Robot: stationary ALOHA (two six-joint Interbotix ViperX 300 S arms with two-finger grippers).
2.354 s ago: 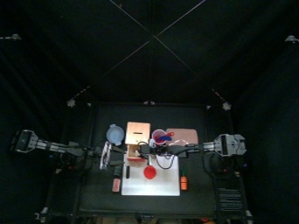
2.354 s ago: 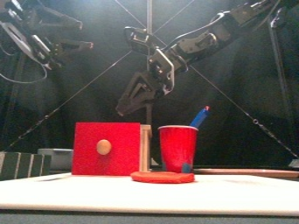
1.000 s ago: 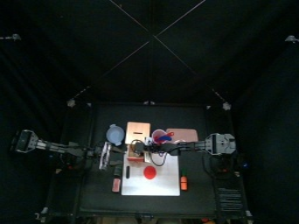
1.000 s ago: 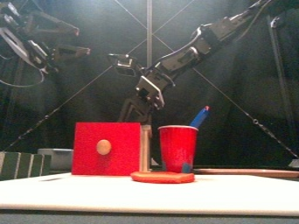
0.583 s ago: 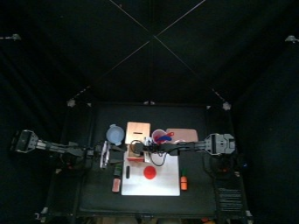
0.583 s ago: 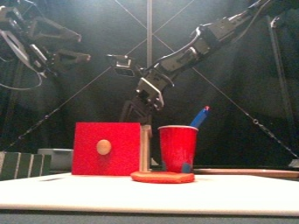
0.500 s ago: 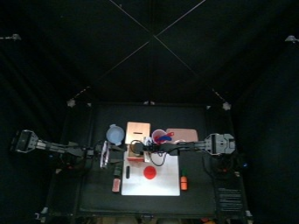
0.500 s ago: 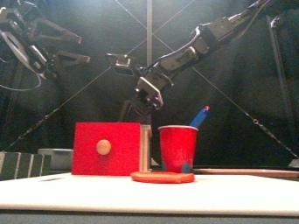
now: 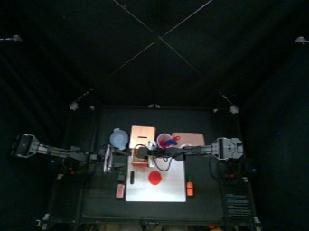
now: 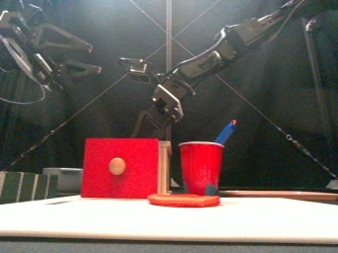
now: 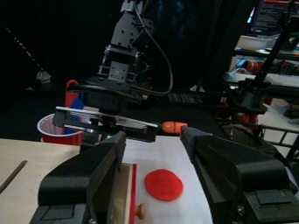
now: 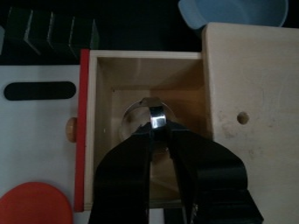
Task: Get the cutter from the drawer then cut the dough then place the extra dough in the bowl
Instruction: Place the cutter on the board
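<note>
Pinching the wire handle of the round metal cutter (image 12: 145,116), the right end effector (image 12: 155,129) hangs closed straight above the open drawer of the pale wooden box (image 12: 251,96). This probably lets the cutter rise clear of the drawer walls. The cutter sits right at its tips, over the drawer's hollow, just behind the red drawer front (image 12: 83,131). Beside the box, the flat red dough disc (image 12: 33,206) waits on the white cutting board (image 12: 35,122), and the blue-grey bowl (image 12: 233,10) lies just past the box. The left end effector (image 11: 158,166) hovers empty, jaws spread, over the left of the table (image 9: 97,194).

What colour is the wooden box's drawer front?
Red. The drawer front shows best in the front view.
</note>
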